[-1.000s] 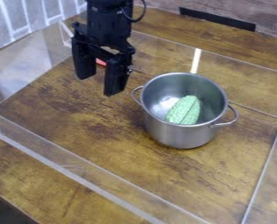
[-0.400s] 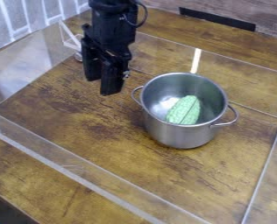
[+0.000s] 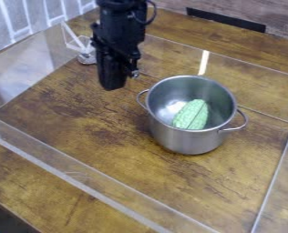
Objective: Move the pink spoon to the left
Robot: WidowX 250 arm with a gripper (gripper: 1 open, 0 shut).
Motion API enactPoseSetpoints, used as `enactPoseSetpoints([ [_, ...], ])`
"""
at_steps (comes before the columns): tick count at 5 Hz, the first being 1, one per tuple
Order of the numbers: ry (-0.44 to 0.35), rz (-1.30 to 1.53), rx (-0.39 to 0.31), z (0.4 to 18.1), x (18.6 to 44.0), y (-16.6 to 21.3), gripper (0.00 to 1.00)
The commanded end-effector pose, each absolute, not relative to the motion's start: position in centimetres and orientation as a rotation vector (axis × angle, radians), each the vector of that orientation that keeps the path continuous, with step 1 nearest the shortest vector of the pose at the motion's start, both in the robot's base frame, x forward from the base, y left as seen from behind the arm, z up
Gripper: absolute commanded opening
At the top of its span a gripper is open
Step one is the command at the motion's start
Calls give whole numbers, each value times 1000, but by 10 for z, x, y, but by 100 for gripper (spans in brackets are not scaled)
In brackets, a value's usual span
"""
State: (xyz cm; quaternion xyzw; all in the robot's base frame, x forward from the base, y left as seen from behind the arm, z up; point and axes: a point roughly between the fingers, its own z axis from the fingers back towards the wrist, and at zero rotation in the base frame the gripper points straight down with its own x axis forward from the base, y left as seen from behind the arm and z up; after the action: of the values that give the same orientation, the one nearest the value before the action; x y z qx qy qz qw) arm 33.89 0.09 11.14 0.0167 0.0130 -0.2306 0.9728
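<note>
Looking for the pink spoon gives nothing sure: it is hidden behind the black gripper (image 3: 112, 84), which points straight down at the wooden table (image 3: 97, 136) left of the steel pot (image 3: 190, 114). The fingers look drawn close together, but their tips are dark and blurred, so I cannot tell if they pinch anything between them. Inside the pot lies a green ribbed item (image 3: 191, 114) on something pale. Behind the arm, some pale wiry prongs (image 3: 76, 38) are partly covered by it. A clear plastic wall (image 3: 61, 173) surrounds the table, and the arm is cut off at the top edge.
</note>
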Motion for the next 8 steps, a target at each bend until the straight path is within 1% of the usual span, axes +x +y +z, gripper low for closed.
enactPoseSetpoints([
  [1, -27, -455, 17, 131, 346, 5, 100],
  [2, -25, -472, 20, 129, 347, 8, 0],
  [3, -24, -493, 25, 127, 348, 11, 100],
  [4, -19, -501, 27, 128, 348, 11, 0],
  [5, -17, -511, 26, 125, 349, 12, 0],
  [6, -20, -510, -1, 129, 348, 9, 100],
  [7, -27, -508, -19, 136, 346, 7, 100],
  [8, -23, -518, -18, 134, 347, 9, 0],
])
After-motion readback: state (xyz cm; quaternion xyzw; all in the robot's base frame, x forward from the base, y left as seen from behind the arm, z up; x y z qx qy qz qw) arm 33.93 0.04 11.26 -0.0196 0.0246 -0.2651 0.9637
